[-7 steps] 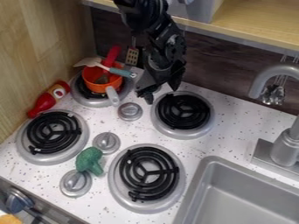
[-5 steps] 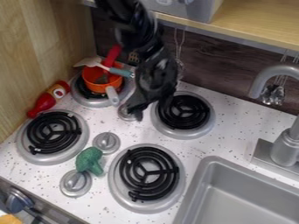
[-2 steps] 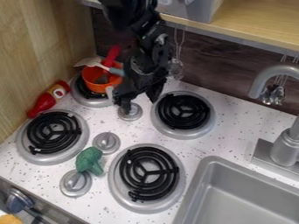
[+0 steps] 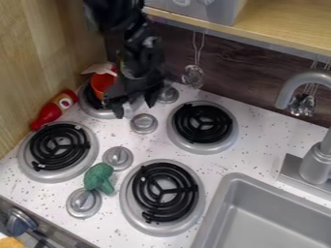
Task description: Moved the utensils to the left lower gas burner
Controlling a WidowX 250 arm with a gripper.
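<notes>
Hanging low beside the round orange pot [image 4: 101,83] with the black two-finger gripper [image 4: 134,107], fingers spread moderately apart; cannot tell of anything held between them. See the pot on the silver-rimmed black coil burner [image 4: 97,113] at upper left, partly behind the arm, with a pale, flat-ended utensil [image 4: 98,69] lying roughly sideways across its mouth. To get hold of pot and utensil together, probably must close in from the lower right, toward the upper left of the view. Then likely carry down and left to the lower-left coil burner [image 4: 45,177], clearing the red plastic bottle [image 4: 46,116] just above it.
</notes>
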